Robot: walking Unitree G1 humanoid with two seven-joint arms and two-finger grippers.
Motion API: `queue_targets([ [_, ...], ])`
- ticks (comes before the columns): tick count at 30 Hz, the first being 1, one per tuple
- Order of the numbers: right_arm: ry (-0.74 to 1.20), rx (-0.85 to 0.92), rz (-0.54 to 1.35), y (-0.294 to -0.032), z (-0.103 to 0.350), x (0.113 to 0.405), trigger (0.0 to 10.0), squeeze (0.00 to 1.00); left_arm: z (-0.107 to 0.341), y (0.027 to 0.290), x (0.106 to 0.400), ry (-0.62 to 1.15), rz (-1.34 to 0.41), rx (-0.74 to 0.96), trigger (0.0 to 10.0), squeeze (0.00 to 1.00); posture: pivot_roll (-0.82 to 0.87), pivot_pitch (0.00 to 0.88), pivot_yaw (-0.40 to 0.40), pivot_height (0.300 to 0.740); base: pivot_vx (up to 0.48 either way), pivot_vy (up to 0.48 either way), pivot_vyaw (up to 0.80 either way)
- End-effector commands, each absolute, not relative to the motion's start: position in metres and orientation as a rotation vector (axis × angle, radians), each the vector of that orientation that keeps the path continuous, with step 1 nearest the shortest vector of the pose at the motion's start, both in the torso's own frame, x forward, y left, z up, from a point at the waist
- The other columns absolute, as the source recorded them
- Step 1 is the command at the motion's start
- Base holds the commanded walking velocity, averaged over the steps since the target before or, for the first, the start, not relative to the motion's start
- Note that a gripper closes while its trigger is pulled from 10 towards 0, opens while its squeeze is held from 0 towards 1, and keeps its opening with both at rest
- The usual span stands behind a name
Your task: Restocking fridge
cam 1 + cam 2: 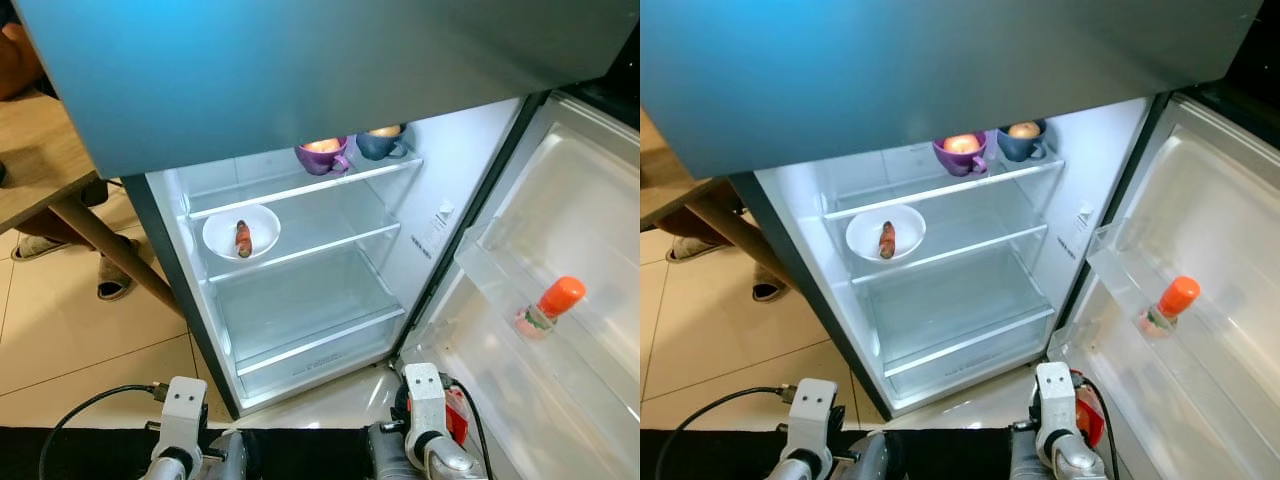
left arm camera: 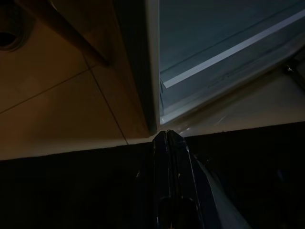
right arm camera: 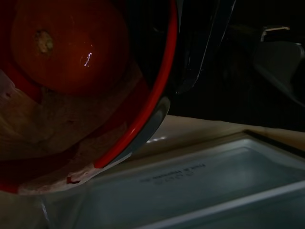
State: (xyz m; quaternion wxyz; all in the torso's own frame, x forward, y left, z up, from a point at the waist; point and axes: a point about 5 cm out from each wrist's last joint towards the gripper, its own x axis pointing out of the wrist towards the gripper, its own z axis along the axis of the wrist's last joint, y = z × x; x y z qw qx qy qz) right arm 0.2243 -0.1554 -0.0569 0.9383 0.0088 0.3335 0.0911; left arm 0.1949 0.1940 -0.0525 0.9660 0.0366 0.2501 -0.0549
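Observation:
The fridge (image 1: 300, 330) stands open before me with lit glass shelves. On the middle shelf a white bowl (image 1: 241, 231) holds a small reddish-brown piece of food. The top shelf carries a purple cup (image 1: 322, 155) and a blue cup (image 1: 380, 143), each with a round fruit in it. Low at my right side, my right gripper (image 3: 174, 90) is shut on the rim of a red bowl (image 3: 143, 119) holding an orange-red round fruit (image 3: 66, 43). My left gripper (image 2: 167, 137) hangs shut and holds nothing, just in front of the fridge's bottom left corner.
The open fridge door (image 1: 560, 390) swings out on the right; a bottle with an orange cap (image 1: 548, 305) stands in its rack. A wooden table (image 1: 40, 160) and a person's sandalled feet (image 1: 115, 280) are at the left. The floor is tiled.

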Motion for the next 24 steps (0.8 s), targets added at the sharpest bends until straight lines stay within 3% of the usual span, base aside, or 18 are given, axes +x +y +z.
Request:
queue_targets([
  [1, 0.699, 0.046, 0.210, -0.1496, -0.0612, 0.2172, 10.0, 0.00, -0.0581, 0.1964, 0.1854, 0.538, -0.110, 0.079, 10.0, 0.00, -0.09, 0.117, -0.002, 0.661, 0.000, 0.000, 0.00],
  [24, 0.723, 0.006, 0.215, -0.1564, -0.0651, 0.2104, 10.0, 0.00, -0.0650, 0.1949, 0.1787, 0.587, -0.110, 0.061, 10.0, 0.00, -0.10, 0.107, 0.000, 0.669, 0.000, 0.000, 0.00],
])
